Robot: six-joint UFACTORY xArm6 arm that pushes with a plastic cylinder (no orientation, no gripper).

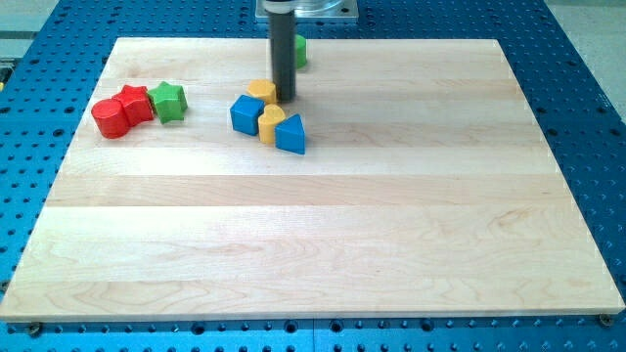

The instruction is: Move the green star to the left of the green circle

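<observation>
Eight small blocks sit toward the far-left part of the pale wooden tabletop (323, 244), and the job looks barely begun. Nearest lie a blue triangular block (291, 135), a yellow block (271, 123) and a blue cube (245, 113). Further left, near the left edge, the green star (168, 101) touches a red star-like block (136, 104) beside a red cylinder (111, 117). My tip (284, 98) rests just beside another yellow block (260, 91), well apart from the green star. No fingers exist on this rod, so none open or close. Farthest, the green circle (300, 52) peeks from behind the rod at the far edge; the star must yet travel there.
</observation>
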